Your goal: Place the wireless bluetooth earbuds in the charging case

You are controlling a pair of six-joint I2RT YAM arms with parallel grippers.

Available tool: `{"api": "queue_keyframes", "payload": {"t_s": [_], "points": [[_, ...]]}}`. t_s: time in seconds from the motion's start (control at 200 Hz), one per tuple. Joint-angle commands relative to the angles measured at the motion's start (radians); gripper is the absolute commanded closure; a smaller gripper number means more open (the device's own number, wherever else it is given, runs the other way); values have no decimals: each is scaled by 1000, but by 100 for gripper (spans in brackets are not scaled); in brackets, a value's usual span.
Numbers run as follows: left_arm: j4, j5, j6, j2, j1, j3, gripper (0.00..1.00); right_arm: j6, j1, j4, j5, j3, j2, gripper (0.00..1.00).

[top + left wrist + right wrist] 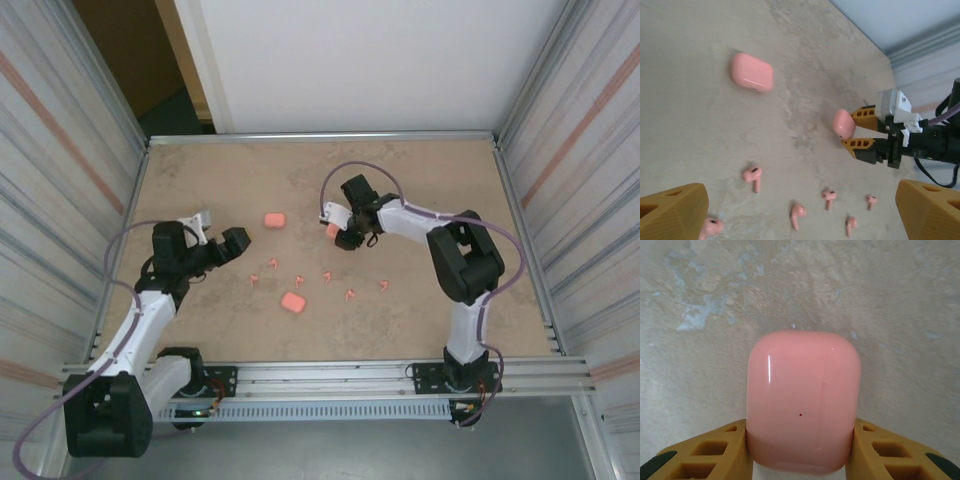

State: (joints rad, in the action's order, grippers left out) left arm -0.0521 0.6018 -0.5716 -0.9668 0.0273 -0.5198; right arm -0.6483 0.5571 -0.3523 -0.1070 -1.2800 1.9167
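Observation:
Several tiny salmon-pink stemmed earbuds [299, 279] lie scattered across the middle of the table, and the left wrist view looks down on them, one earbud [753, 176] being nearest. My right gripper [335, 228] is shut on a closed pink charging case [802, 400], its yellow fingers [715, 452] pressing both sides just above the table. That held case [844, 123] also appears in the left wrist view. My left gripper [222, 232] hangs open, its fingers [672, 212] wide apart, left of the earbuds with nothing in it.
Two more closed pink cases lie loose: one [274, 220] at centre-back, seen as case [752, 72], and one [293, 302] near the front. Corrugated metal walls [70, 180] enclose the tan table [430, 170] on both sides.

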Motion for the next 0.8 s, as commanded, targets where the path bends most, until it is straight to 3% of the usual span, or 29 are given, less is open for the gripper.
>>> {"api": "queue_keyframes", "payload": {"t_s": [0.0,0.251,0.501,0.792], "points": [[73,167,7,-22,-4,-45,5,-8,32,84,19,41,-116,67],[126,305,6,-93,77,-127,8,5,122,136,55,155,-321,67],[144,316,54,-169,218,-217,14,27,203,140,36,223,-507,67],[182,316,67,-225,316,-267,20,47,237,121,16,244,-603,67]]}}
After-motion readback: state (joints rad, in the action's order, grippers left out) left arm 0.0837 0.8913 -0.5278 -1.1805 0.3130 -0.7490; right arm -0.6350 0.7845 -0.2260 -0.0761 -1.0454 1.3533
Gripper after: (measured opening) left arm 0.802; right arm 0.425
